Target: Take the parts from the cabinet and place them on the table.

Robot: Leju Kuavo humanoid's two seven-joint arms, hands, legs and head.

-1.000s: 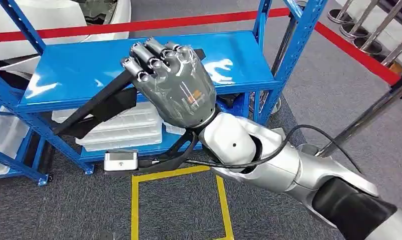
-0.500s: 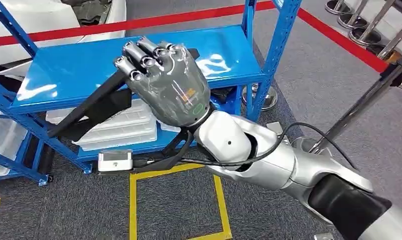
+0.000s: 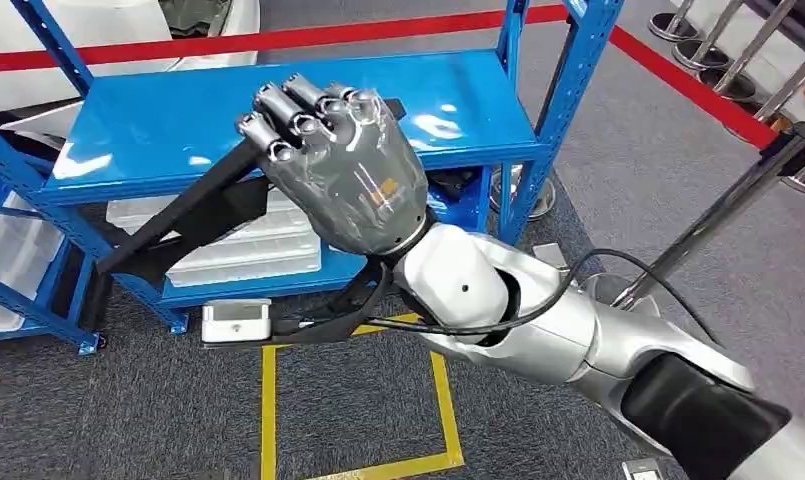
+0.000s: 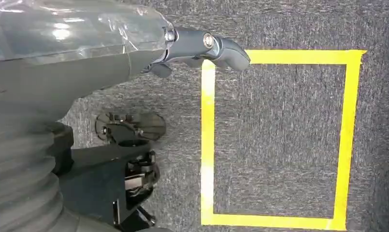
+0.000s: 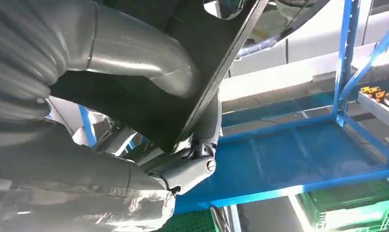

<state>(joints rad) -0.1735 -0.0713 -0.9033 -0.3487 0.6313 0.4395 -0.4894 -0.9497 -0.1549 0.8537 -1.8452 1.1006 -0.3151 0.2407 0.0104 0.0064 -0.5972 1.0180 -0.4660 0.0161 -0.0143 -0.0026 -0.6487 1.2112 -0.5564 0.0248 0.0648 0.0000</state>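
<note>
The right hand [image 3: 343,165] is gripping a long black part [image 3: 183,215], its fingers curling over the part's upper end in front of the blue shelf [image 3: 178,130] of the cabinet; the part is slanting away from the hand, down and to the robot's left, crossing the shelf's front edge; its lower end is hanging in front of the white trays [image 3: 233,245] on the lower shelf, below and to the left of the hand; in the right wrist view the hand [image 5: 134,145] is clamping the flat black part [image 5: 178,67] between the thick thumb and the darker fingers [image 5: 202,166], with the blue shelf [image 5: 289,150] lying beyond the fingertips; the small white wrist camera is held above the grey carpet on a black bracket from the right wrist; the left hand [image 4: 110,53] is hanging over the carpet next to a yellow tape square [image 4: 209,135]; one dark finger [image 4: 211,46] is sticking out with nothing against it, but I cannot tell how far that hand is spreading.
</note>
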